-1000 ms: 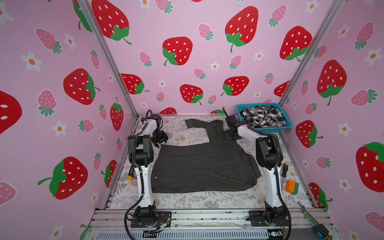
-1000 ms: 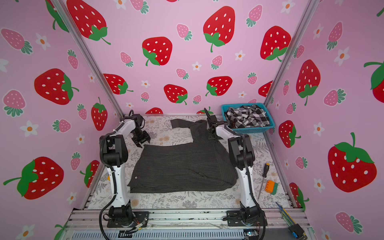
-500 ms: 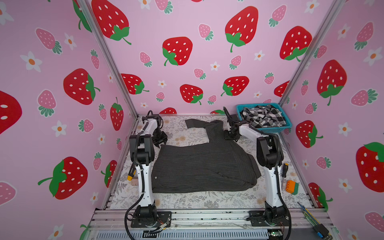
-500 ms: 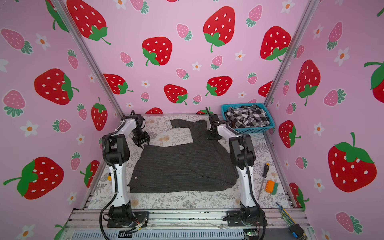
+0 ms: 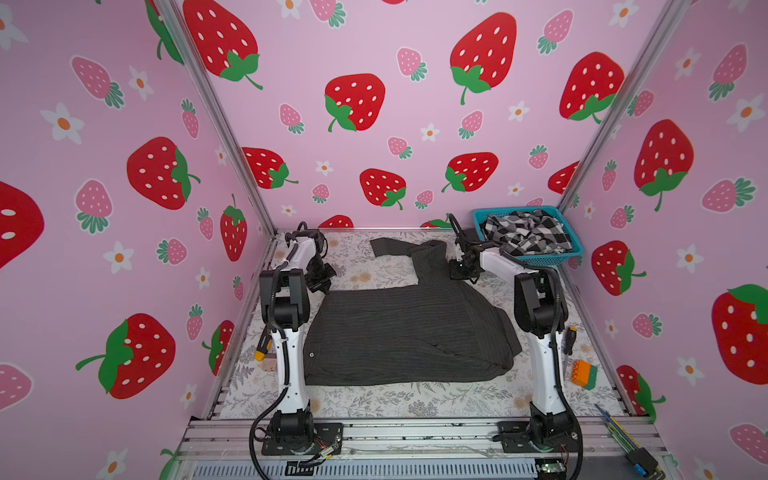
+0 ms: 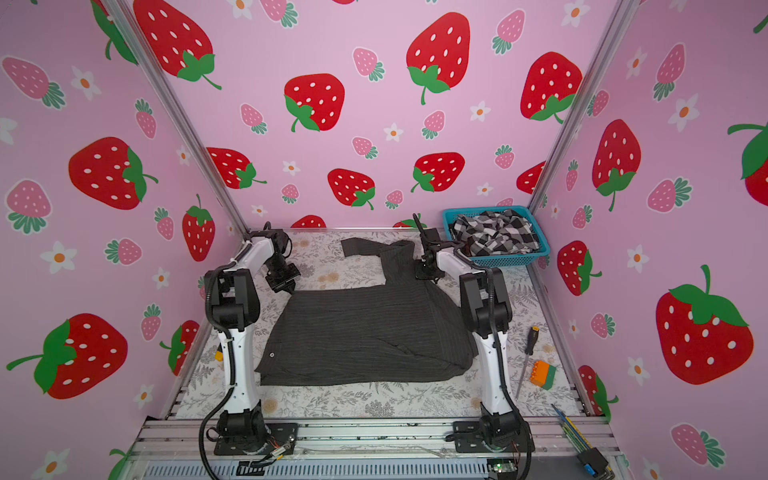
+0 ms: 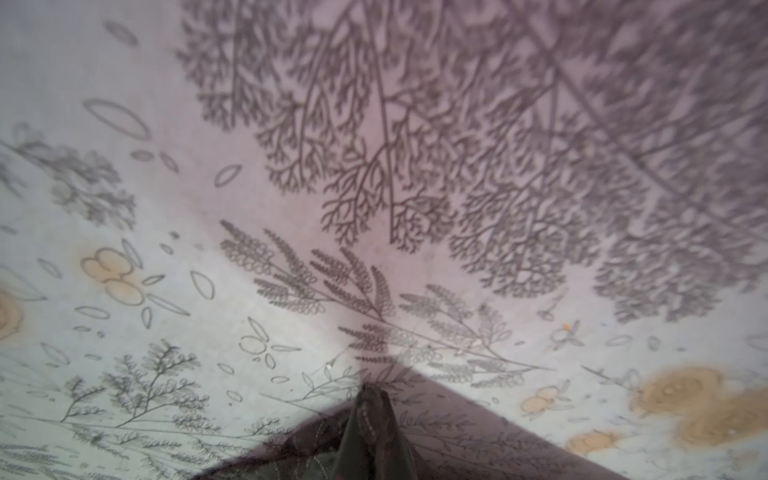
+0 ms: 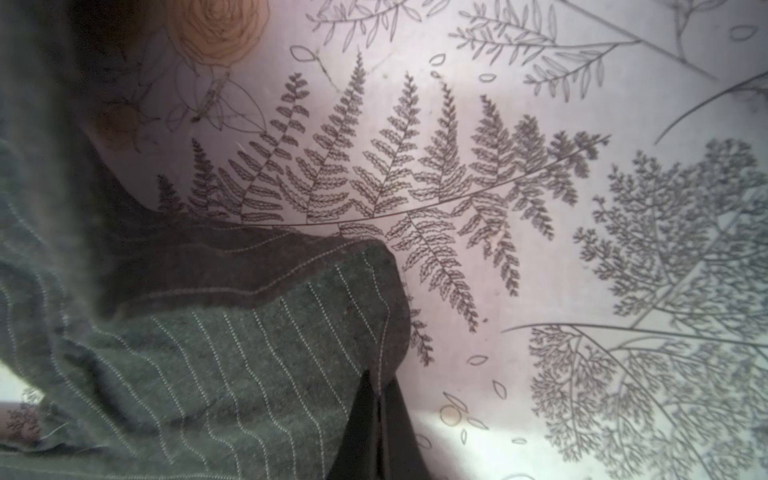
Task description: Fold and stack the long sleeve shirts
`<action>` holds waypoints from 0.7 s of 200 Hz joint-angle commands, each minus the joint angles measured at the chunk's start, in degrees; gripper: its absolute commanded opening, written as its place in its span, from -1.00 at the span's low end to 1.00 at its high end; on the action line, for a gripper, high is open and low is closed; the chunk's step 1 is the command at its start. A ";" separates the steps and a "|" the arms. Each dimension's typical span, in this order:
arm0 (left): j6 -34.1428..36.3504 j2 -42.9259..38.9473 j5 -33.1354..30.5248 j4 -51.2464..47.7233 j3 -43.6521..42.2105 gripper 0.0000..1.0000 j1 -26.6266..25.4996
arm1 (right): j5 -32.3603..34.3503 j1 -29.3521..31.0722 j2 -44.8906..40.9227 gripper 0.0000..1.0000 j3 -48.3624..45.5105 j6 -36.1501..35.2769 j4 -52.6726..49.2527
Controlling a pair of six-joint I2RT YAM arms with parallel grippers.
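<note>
Brought the left gripper (image 5: 321,284) a little nearer and lower, down onto the far left corner of the grey shirt (image 5: 407,332). Closed its jaws from wide apart to a tight pinch on that corner of cloth. Eased the right gripper (image 5: 462,272) slightly down onto the grey shirt's far right edge, beside the sleeve. Closed that one as well, from wide apart to fully together, with the striped edge caught between the fingertips.

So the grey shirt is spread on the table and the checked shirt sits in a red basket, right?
The basket is blue, not red, as both top views show. The checked shirt sits in it; the grey shirt is spread on the table.
</note>
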 commanded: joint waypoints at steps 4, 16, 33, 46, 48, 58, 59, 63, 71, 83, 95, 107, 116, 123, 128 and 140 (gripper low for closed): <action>0.78 -0.61 -1.48 -3.54 3.73 -1.00 0.15 | -1.93 -1.55 -5.40 -1.00 0.06 -0.43 1.10; 1.06 -2.73 -1.48 -2.73 2.27 -1.00 0.19 | -3.10 -1.72 -8.53 -1.00 -2.45 -0.14 3.05; 1.33 -6.79 -0.95 -0.19 -2.00 -1.00 0.12 | -4.87 -1.74 -12.31 -1.00 -6.39 0.04 4.78; 1.21 -10.22 -0.58 2.37 -6.54 -1.00 0.12 | -6.08 -1.73 -15.08 -1.00 -10.64 0.10 6.67; 1.17 -10.67 -0.31 2.94 -7.31 -1.00 0.22 | -6.17 -1.74 -15.44 -1.00 -11.29 0.12 6.89; 0.89 -12.99 1.15 5.25 -11.10 -1.00 0.33 | -6.85 -1.74 -17.29 -1.00 -14.36 0.38 7.91; 0.85 -13.18 1.20 5.36 -11.37 -1.00 0.35 | -6.96 -1.74 -17.47 -1.00 -14.65 0.39 8.11; 0.59 -13.90 1.37 5.91 -12.61 -1.00 0.33 | -7.23 -1.73 -18.19 -1.00 -15.83 0.54 8.43; 0.00 -15.25 1.77 6.70 -14.80 -1.00 0.32 | -7.96 -1.75 -19.83 -1.00 -18.19 1.04 9.59; -0.62 -17.80 2.41 8.53 -18.39 -1.00 0.36 | -8.99 -1.53 -22.64 -1.00 -21.69 2.13 11.32; -1.27 -20.59 2.40 9.82 -21.59 -1.00 0.43 | -9.34 -1.18 -25.63 -1.00 -25.17 3.14 11.74; -1.40 -23.11 1.68 10.48 -23.98 -1.00 0.54 | -9.22 -0.77 -28.67 -1.00 -28.83 4.36 14.50; -1.55 -24.81 0.71 10.81 -25.80 -1.00 0.77 | -8.72 -0.52 -30.43 -1.00 -31.50 4.90 15.19; -1.58 -26.04 0.31 11.30 -27.40 -1.00 0.99 | -8.37 -0.40 -31.52 -1.00 -33.36 5.11 15.56; -1.65 -26.76 0.35 11.72 -28.65 -1.00 1.20 | -7.85 -0.34 -32.24 -1.00 -34.69 5.22 15.67; -1.75 -28.21 0.66 12.36 -31.63 -1.00 1.72 | -7.25 -0.33 -33.99 -1.00 -37.94 5.61 16.19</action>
